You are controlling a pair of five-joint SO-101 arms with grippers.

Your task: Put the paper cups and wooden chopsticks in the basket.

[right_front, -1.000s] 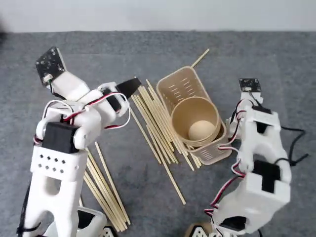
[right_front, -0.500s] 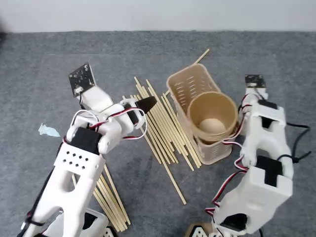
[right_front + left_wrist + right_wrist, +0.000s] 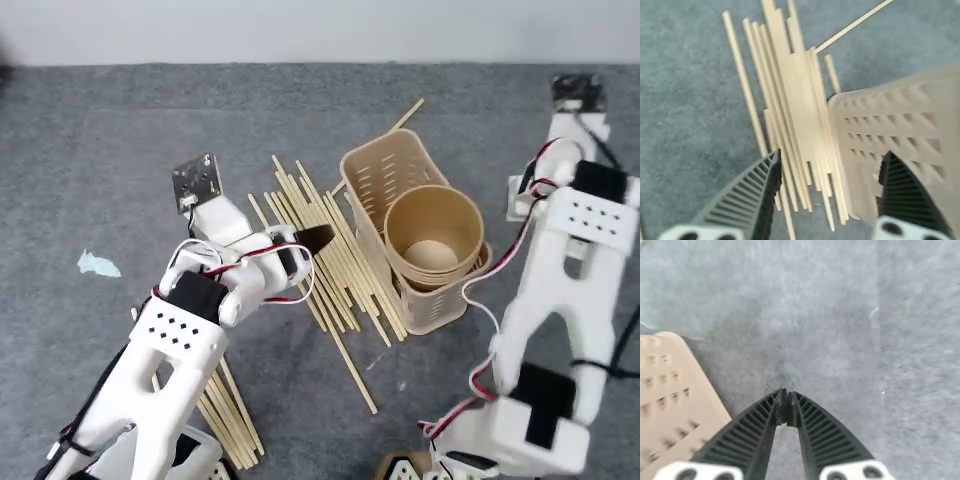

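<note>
Now, note left gripper [image 3: 831, 156] spread wide, holding nothing, low over the main pile of chopsticks [image 3: 790, 100], jaws straddling both the pile's edge and the wall of the basket [image 3: 900, 115]. Note right gripper [image 3: 785, 402] pinched closed on nothing, over bare mat [image 3: 840, 315] just right of the basket, well apart from the chopsticks. Find cups [image 3: 432, 235] already nested in the basket's near end. Count chopsticks not yet in: main fan just left of the basket, second bundle [image 3: 215, 395] near-left by the left arm's base, one stray [image 3: 405, 118] poking out far of the basket.

Risks, judged from this layout:
- Could clamp the basket wall along with chopsticks, given that jaw spread, then drag or tip the basket and spill the cups.
- Could scoop too many flat chopsticks at once and lose some through fanning or slipping.
- Could scrape the mat and skid off such thin pieces.
- Could jam chopstick ends on a cup rim, with cups taking most of the basket mouth.
- No steadying from the right gripper, so any shove likely to shift the basket.
- Second bundle probably awkward to reach, so close to the base.
</note>
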